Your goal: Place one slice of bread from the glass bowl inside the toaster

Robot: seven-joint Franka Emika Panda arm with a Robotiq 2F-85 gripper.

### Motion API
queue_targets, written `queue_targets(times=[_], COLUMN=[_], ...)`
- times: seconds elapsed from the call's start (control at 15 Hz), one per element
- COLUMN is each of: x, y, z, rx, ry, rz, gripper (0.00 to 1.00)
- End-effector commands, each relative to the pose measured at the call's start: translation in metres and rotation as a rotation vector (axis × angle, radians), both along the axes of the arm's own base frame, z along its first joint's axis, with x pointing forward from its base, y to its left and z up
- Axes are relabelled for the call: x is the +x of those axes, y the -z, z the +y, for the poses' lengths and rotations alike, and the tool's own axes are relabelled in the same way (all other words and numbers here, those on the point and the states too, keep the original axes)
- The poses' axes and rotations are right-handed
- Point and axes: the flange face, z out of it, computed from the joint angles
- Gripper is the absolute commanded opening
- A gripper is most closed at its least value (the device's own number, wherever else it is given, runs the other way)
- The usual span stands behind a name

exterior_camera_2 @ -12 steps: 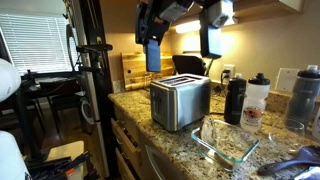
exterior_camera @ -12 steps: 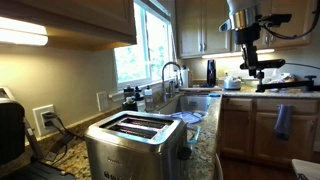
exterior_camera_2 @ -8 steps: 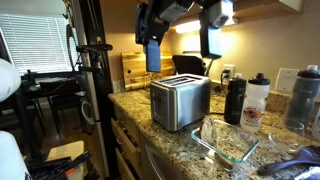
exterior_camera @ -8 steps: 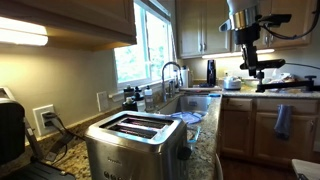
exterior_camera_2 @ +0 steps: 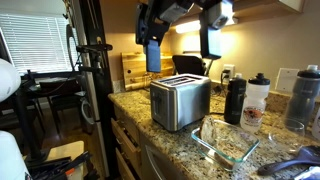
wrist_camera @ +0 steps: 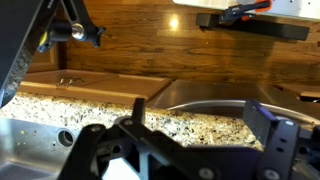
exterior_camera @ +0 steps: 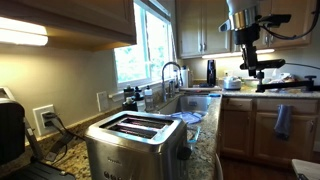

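The brushed steel toaster (exterior_camera: 135,140) stands on the granite counter with its two top slots empty; it also shows in an exterior view (exterior_camera_2: 180,101). The glass bowl (exterior_camera_2: 228,141) sits on the counter beside the toaster, and shows as a bluish rim (exterior_camera: 189,118) behind it. I cannot make out a slice of bread in any view. My gripper (exterior_camera_2: 211,42) hangs high above the counter, well clear of toaster and bowl; it also shows in an exterior view (exterior_camera: 246,58). In the wrist view its fingers (wrist_camera: 200,122) are wide apart and hold nothing.
A sink with a tall faucet (exterior_camera: 171,74) lies along the counter under a window. A black bottle (exterior_camera_2: 235,100) and two other bottles (exterior_camera_2: 258,94) stand behind the bowl. A black appliance (exterior_camera: 10,130) stands beside the toaster. The wrist view shows a steel basin (wrist_camera: 215,95).
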Motion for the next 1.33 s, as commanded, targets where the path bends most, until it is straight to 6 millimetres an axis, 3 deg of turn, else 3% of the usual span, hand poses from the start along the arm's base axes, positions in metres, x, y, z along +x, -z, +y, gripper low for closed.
queue_targets(times=[0.0, 0.2, 0.93, 1.27], x=[-0.001, 0.004, 0.052, 0.073], y=[-0.002, -0.002, 0.0, 0.006], z=[0.006, 0.014, 0.014, 0.024], rx=[-0.007, 0.008, 0.052, 0.094], ry=[-0.011, -0.035, -0.062, -0.073], rz=[-0.004, -0.004, -0.027, -0.011], gripper=[1.0, 1.0, 1.0, 1.0])
